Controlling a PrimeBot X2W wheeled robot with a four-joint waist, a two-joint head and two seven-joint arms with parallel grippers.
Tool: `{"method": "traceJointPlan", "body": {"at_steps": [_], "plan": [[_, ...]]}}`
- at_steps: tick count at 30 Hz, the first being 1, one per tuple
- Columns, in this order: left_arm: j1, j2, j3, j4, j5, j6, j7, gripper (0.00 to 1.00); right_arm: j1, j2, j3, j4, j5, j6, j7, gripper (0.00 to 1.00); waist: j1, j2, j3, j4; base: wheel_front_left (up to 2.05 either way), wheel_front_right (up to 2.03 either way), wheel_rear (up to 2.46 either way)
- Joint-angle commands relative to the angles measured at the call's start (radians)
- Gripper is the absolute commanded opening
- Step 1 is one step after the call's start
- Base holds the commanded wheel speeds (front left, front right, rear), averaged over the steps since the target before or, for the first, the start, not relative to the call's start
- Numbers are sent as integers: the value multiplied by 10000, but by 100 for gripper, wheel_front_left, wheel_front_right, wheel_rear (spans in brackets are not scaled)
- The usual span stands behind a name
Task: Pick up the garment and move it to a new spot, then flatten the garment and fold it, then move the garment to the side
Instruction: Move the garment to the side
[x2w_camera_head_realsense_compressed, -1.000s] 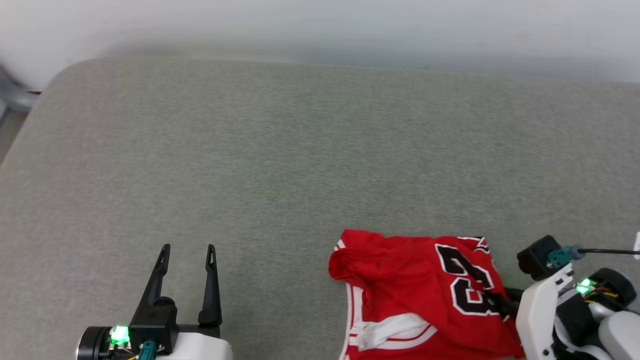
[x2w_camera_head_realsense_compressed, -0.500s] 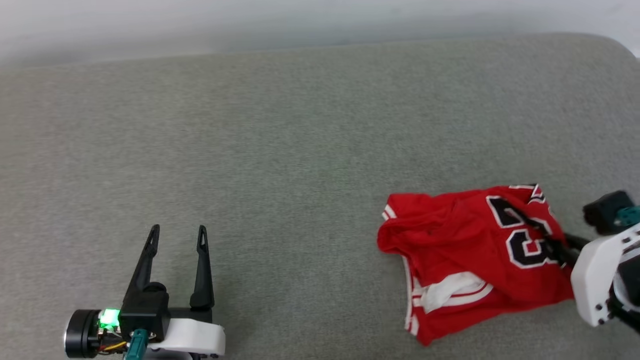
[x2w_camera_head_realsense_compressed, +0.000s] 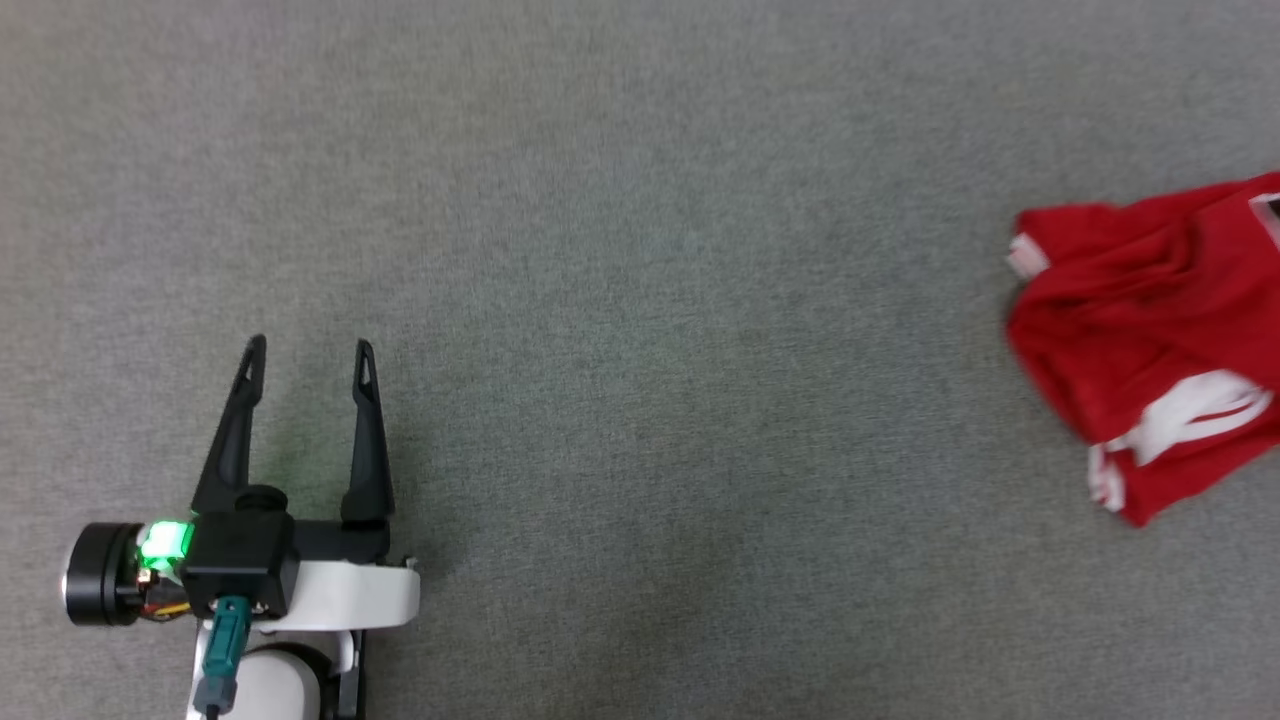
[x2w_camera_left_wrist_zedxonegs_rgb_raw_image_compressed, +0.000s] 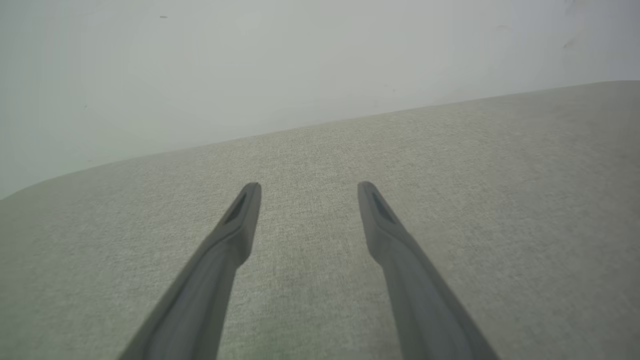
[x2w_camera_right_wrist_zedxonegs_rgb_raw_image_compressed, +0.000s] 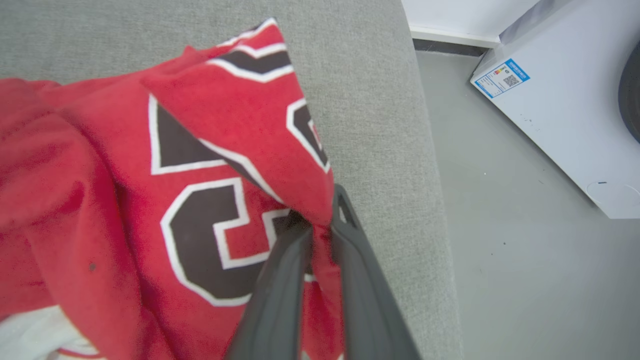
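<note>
1. Count: I have one garment (x2w_camera_head_realsense_compressed: 1140, 330) and two end effectors, each with two dark fingers.

2. Left end effector (x2w_camera_head_realsense_compressed: 309, 343): its fingers are spread wide and grip nothing. It sits over bare grey padded surface (x2w_camera_head_realsense_compressed: 640, 300) at the lower left of the head view, well apart from the garment. In the left wrist view the left end effector (x2w_camera_left_wrist_zedxonegs_rgb_raw_image_compressed: 308, 185) points along the surface toward one pale wall (x2w_camera_left_wrist_zedxonegs_rgb_raw_image_compressed: 250, 60).

3. Right end effector (x2w_camera_right_wrist_zedxonegs_rgb_raw_image_compressed: 322, 215): its fingers are pressed together, pinching one fold of red cloth beside the black, white-edged numerals.

4. Garment (x2w_camera_right_wrist_zedxonegs_rgb_raw_image_compressed: 125, 200): crumpled, at the right edge of the head view, cut off by the frame. It lies on the padded surface near the surface's side edge. Beyond that edge I see grey floor (x2w_camera_right_wrist_zedxonegs_rgb_raw_image_compressed: 500, 225) and one white appliance (x2w_camera_right_wrist_zedxonegs_rgb_raw_image_compressed: 565, 110) carrying one blue-bordered label (x2w_camera_right_wrist_zedxonegs_rgb_raw_image_compressed: 501, 77).
</note>
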Motion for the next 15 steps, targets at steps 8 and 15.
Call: {"method": "traceJointPlan", "body": {"at_steps": [8,15], "plan": [[-725,241,-69,-579,127,203,-47,100,-1693,-548,-2023,2231,-380,-20,-152,0,-2,0,1612,216,0,0,0],[-864,411,-125,-825,138,329,-47,100,-2610,-256,-2640,3383,-989,-20,-5,0,-2,0,1876,250,0,0,0]]}}
